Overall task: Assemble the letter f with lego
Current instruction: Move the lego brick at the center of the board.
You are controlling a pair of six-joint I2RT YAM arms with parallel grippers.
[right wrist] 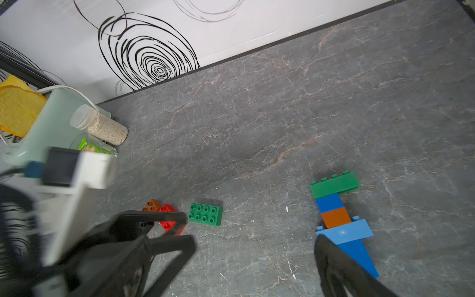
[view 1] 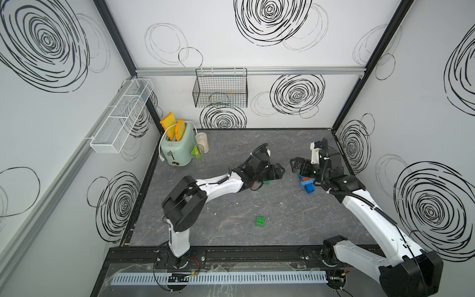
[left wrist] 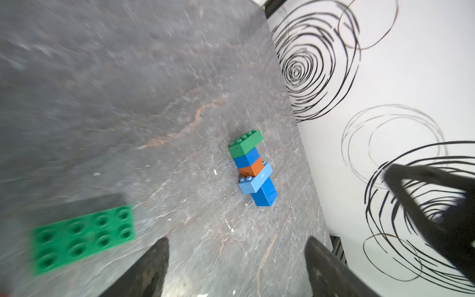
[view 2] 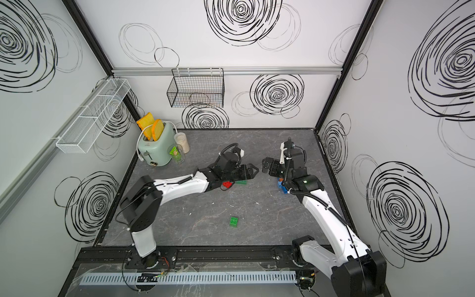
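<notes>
L fingers (left wrist: 154,267) apart, green brick (left wrist: 82,236) beside; R fingers (right wrist: 334,267) wide.

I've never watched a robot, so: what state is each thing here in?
left gripper, open, empty.
right gripper, open, empty.
lego stack, five bricks joined, lying on its side.
green oblong brick, loose, studs up.
small green brick, loose, studs up, apart from the rest.
red brick, loose, studs up.
orange brick, loose, by the red brick.
toaster, two slices sticking up.
jar, upright, lid on.
</notes>
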